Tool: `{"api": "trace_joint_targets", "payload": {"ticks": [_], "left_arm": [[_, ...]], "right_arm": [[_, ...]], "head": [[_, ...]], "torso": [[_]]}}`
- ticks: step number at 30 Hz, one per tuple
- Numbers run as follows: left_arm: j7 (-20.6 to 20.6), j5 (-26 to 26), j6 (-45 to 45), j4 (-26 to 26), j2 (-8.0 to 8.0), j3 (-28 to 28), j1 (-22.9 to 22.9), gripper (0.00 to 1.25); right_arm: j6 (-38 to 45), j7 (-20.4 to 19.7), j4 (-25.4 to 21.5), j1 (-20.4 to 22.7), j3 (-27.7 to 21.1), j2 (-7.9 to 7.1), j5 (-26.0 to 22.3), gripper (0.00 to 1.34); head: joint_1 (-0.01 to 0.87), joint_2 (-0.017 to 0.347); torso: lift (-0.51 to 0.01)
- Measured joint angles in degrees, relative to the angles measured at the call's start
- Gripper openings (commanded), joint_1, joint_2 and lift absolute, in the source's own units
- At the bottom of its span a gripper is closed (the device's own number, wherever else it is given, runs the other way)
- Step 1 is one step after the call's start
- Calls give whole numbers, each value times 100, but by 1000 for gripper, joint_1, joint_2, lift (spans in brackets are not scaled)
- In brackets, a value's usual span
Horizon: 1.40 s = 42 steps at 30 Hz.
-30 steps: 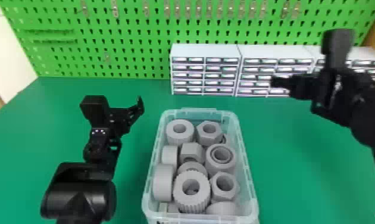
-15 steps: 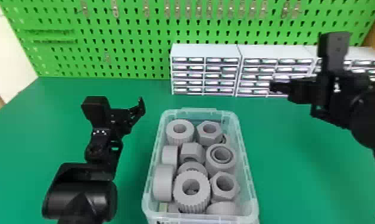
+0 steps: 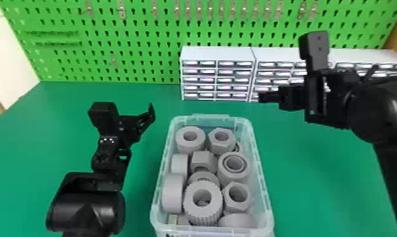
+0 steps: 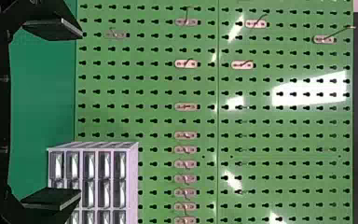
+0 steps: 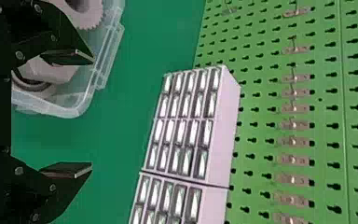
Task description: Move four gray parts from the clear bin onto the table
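In the head view the clear bin (image 3: 261,176) stands on the green table, holding several gray parts, among them a ribbed ring (image 3: 191,208), a hex nut (image 3: 248,198) and a round part (image 3: 226,176). My left gripper (image 3: 152,115) is parked left of the bin; in the left wrist view the left gripper (image 4: 80,116) is open with nothing between its fingers. To the right of and above the bin is my right gripper (image 3: 265,97). Seen from its own wrist, the right gripper (image 5: 92,112) is open and empty, with the bin's corner (image 5: 70,112) beyond it.
White drawer cabinets (image 3: 218,53) line the back of the table, before a green pegboard (image 3: 138,41). The green table (image 3: 317,189) extends on both sides of the bin.
The right arm has shifted slightly, its gripper now a little lower in the head view. My left arm has barely moved, and the gray parts lie as before.
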Motion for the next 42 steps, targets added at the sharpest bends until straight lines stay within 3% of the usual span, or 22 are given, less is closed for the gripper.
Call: {"api": "trace_joint_targets", "payload": {"ticks": [29, 42], "left_arm": [[-8, -27, 0, 0, 9, 37, 5, 1147], [-8, -26, 0, -1, 9, 31, -17, 1147]], "right_arm": [[889, 0, 1027, -713, 854, 50, -506, 879], [895, 0, 1465, -878, 1280, 111, -793, 879]], "head": [[693, 72], [693, 72]], "torso": [[-52], [-52]]}}
